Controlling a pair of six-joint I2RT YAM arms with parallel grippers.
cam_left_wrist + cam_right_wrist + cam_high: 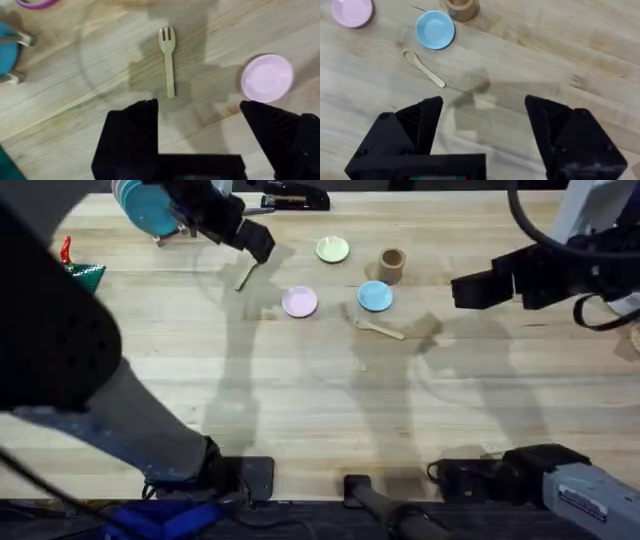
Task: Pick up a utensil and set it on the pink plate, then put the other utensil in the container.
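The wooden fork (246, 275) lies flat on the table, left of the pink plate (299, 302). My left gripper (260, 246) hovers just above and behind the fork, open with nothing in it. In the left wrist view the fork (168, 60) lies ahead of the open gripper (197, 107), tines pointing away, with the pink plate (267, 77) off to one side. The wooden spoon (378, 328) rests in front of the blue plate (374, 296), and the brown container (392, 265) stands behind it. My right gripper (468, 288) hangs open to the right of them. The right wrist view shows the spoon (423, 67), the container (462, 7) and the open gripper (482, 105).
A pale yellow plate (332, 249) sits behind the pink one. A teal object (150, 205) stands at the back left, a black stapler (295, 195) lies at the back edge, and a red and green item (75, 270) is at the far left.
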